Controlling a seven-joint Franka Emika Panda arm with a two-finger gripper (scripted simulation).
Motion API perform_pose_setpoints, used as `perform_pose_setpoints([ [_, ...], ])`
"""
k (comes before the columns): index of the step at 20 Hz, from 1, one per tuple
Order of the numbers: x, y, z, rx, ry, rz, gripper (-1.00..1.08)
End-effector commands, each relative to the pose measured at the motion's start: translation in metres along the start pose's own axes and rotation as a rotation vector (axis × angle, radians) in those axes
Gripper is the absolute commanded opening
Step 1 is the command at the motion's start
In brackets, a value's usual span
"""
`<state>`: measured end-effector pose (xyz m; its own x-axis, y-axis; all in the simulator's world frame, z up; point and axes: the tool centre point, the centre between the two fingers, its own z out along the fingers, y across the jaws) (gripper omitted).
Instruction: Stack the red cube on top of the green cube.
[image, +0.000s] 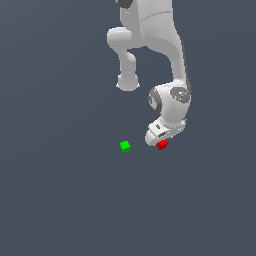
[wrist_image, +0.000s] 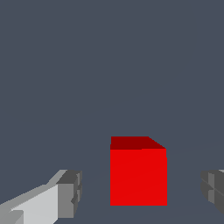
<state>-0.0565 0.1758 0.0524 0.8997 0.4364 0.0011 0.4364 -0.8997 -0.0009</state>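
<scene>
Red cube (wrist_image: 138, 177) sits between your gripper's (wrist_image: 142, 194) spread fingers (wrist_image: 70, 194), untouched; the green cube (image: 125, 146) lies near it, apart.

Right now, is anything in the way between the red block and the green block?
Nothing visible is. In the exterior view only bare floor lies between the red cube and the green cube. In the wrist view the gripper has its jaws open on either side of the red cube, not touching it.
</scene>
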Motion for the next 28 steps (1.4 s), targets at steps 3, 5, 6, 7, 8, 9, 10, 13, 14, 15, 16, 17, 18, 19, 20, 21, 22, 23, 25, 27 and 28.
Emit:
perform_pose_setpoints([
  [3,-0.001,-0.001,0.022,0.000,-0.001,-0.003,1.00],
  [5,-0.001,-0.001,0.028,-0.001,-0.001,-0.003,1.00],
  [6,-0.001,-0.001,0.030,-0.001,-0.001,-0.003,1.00],
  [7,-0.001,-0.001,0.031,-0.001,-0.001,-0.003,1.00],
  [8,0.000,-0.001,0.032,-0.001,-0.001,-0.003,1.00],
  [9,0.000,-0.001,0.033,-0.001,-0.001,-0.003,1.00],
  [10,0.000,-0.001,0.033,-0.001,-0.001,-0.003,-1.00],
  [13,0.000,-0.001,0.033,-0.001,-0.001,-0.003,-1.00],
  [14,0.000,-0.001,0.033,-0.001,-0.001,-0.003,-1.00],
  [15,0.000,-0.001,0.033,-0.001,-0.001,-0.003,-1.00],
  [16,0.000,-0.001,0.033,-0.001,-0.001,-0.003,-1.00],
  [17,0.000,-0.001,0.033,-0.001,-0.001,-0.003,-1.00],
  [18,0.000,-0.001,0.033,-0.001,-0.001,-0.003,-1.00],
  [19,0.000,-0.001,0.033,-0.001,-0.001,-0.003,-1.00],
  [20,-0.001,-0.001,0.032,-0.001,-0.001,-0.003,-1.00],
  [21,-0.001,-0.001,0.032,-0.001,-0.001,-0.003,-1.00],
  [22,-0.001,-0.001,0.031,-0.001,-0.001,-0.003,-1.00],
  [23,-0.001,-0.001,0.029,-0.001,-0.001,-0.003,-1.00],
  [25,-0.001,-0.001,0.025,-0.001,-0.002,-0.003,-1.00],
  [27,-0.001,-0.001,0.018,-0.001,-0.002,-0.003,-1.00],
  [28,-0.001,-0.001,0.013,-0.001,-0.002,-0.003,-1.00],
])
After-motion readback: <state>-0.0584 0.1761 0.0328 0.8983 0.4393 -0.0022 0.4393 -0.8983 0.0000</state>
